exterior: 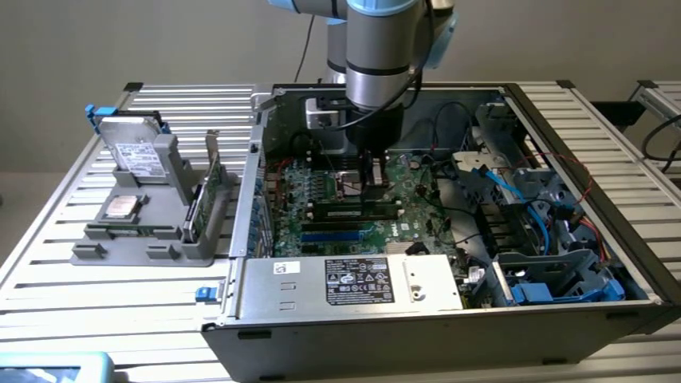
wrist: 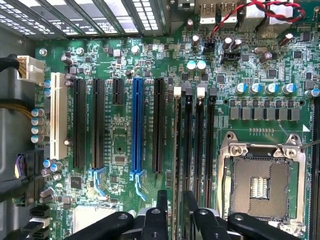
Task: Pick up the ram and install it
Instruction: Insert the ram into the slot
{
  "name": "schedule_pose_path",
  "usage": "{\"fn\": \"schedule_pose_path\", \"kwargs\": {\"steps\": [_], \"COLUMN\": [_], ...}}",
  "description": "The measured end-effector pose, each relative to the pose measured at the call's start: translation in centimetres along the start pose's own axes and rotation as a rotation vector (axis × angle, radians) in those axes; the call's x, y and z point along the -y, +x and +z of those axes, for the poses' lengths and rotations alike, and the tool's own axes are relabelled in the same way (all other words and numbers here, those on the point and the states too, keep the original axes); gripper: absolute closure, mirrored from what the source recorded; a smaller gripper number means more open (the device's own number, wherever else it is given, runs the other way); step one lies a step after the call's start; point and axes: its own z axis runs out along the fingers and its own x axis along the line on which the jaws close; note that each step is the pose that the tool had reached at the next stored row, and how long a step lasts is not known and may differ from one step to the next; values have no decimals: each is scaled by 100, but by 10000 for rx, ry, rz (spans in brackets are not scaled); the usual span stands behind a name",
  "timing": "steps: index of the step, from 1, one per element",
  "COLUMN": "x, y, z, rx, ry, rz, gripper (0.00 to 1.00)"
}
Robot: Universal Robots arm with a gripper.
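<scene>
Reaching down into the open computer case [exterior: 596, 263], the tool [wrist: 174, 210] is still part open around the ram [wrist: 178, 150], which shows edge-on between its fingers [wrist: 162, 205], just above the memory slots [wrist: 197, 145] of the motherboard [wrist: 115, 65]. I judge the ram light, stiff and thin, but fragile: better to hold it by its flat sides near the upper edge, away from the contacts. On the desk [exterior: 64, 263], near its edge at the exterior view's left, a grey holder [exterior: 149, 231] carries a hard drive [exterior: 139, 152] and a green card [exterior: 202, 199].
</scene>
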Motion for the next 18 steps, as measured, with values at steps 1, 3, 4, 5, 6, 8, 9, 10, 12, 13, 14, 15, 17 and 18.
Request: {"fn": "schedule_pose_path", "kwargs": {"steps": [1,3,4,5,6,8,9,10,12,13,14,15,17,18], "x": [4,19,29,43,61,96,113,128,149,149,148,148,149,149], "y": [3,11,16,21,26,35,40,44,46,46,47,47,47,47], "z": [-20,-65,-86,-105,-123,-153,-165,-172,-172,-173,-173,-173,-174,-174], "rx": [1,1,0,0,0,1,1,2,5,4,3,2,1,1], "ry": [1,-1,-5,-14,-38,-106,-150,-197,-291,-293,-297,-301,-308,-312], "rz": [-1,0,-1,-3,-6,-14,-19,-25,-38,-37,-37,-38,-40,-40], "gripper": [73,73,73,73,73,73,73,73,73,73,73,73,73,73]}}
